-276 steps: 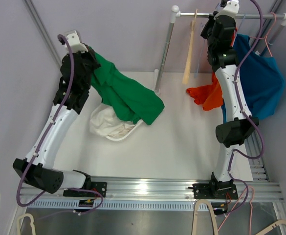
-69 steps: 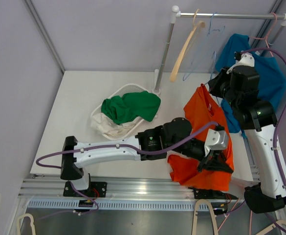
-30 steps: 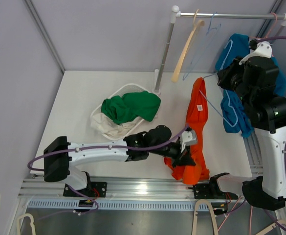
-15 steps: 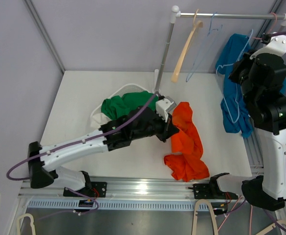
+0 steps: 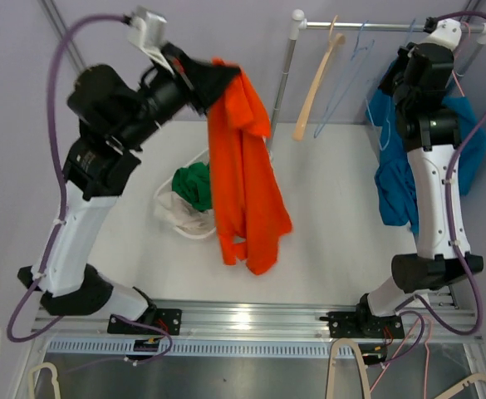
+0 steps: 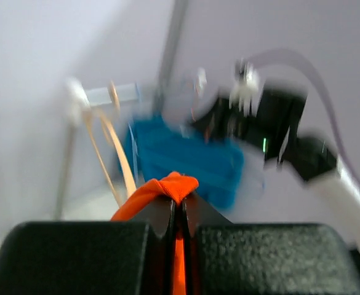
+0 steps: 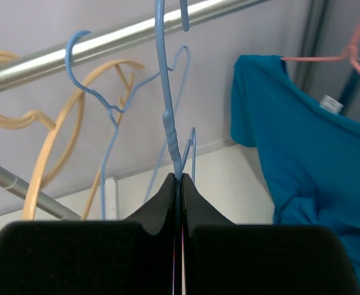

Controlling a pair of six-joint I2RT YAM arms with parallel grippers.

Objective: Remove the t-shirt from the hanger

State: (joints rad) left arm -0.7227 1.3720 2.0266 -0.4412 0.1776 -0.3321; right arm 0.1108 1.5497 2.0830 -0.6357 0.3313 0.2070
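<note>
White bench [image 5: 326,241] nearest; above it the orange cotton t-shirt [image 5: 243,166] hangs free, pinched between closed left fingers [image 6: 93,252]. At 1 o'clock, right fingers [image 7: 106,252] clamp the stripped blue wire hanger [image 7: 167,92]. Removal looks done; next, lower the shirt.

**Robotics laboratory test cell set up for garment handling.**

A laboratory rather than a home is indicated by the left arm [image 5: 81,229] and right arm [image 5: 434,191], which are bolted to an aluminium rail [image 5: 251,320] at the near edge of a white table [image 5: 334,241]. The table is enclosed by plain lilac wall panels [image 5: 18,125] held in metal frame posts [image 5: 50,15]. Purple cable [image 5: 56,116] is run openly along the left arm. Household items are present as props: a small clothes rail [image 5: 367,27] at the far right, at which a wooden hanger [image 5: 313,91] and blue wire hangers [image 7: 167,110] are seen, and a white basket [image 5: 183,231] of garments [image 5: 194,184] on the table.
</note>
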